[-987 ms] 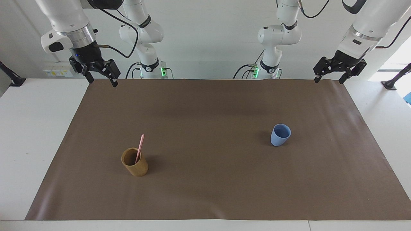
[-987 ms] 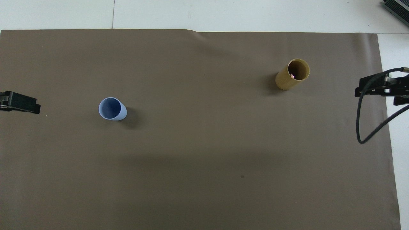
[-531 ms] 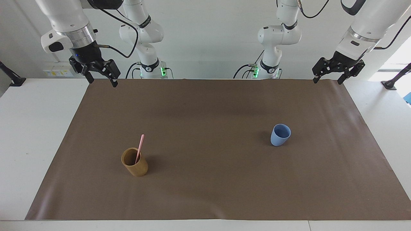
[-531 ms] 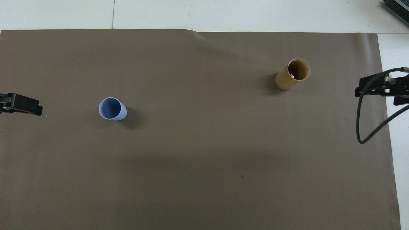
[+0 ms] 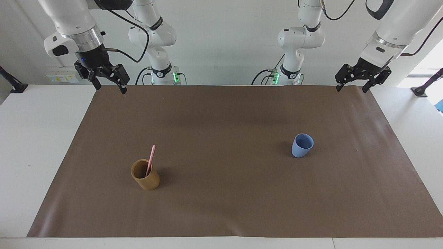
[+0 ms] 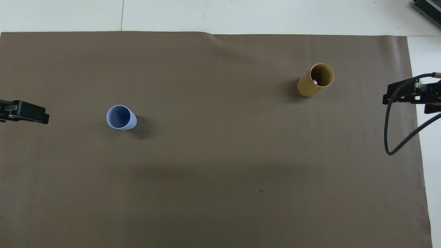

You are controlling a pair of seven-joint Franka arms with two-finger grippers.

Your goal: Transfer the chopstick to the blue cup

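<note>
- The chopstick (image 5: 151, 159) stands tilted in the brown cup (image 5: 145, 175), its lower end inside and its upper half sticking out above the rim, leaning toward the robots.
- In the overhead view only the pink tip of the chopstick (image 6: 315, 82) shows inside the brown cup's (image 6: 314, 82) mouth.
- The brown cup stands upright on the brown mat (image 5: 221, 114), toward the right arm's end of the desk (image 5: 34, 138).
- The blue cup (image 5: 302, 145) stands upright on the same mat toward the left arm's end, well apart from the brown cup and a little nearer to the robots than it.
- The blue cup's (image 6: 120, 117) inside shows nothing in it from above.
- The right tool (image 5: 108, 84) hangs in the air over the mat's right side, well in from the robots' edge, fingers spread and holding nothing.
- The left tool (image 5: 353, 85) hangs over the mat's left side, well in from the robots' edge, fingers spread too, holding nothing.
- Both tools are far from the two cups.
</note>
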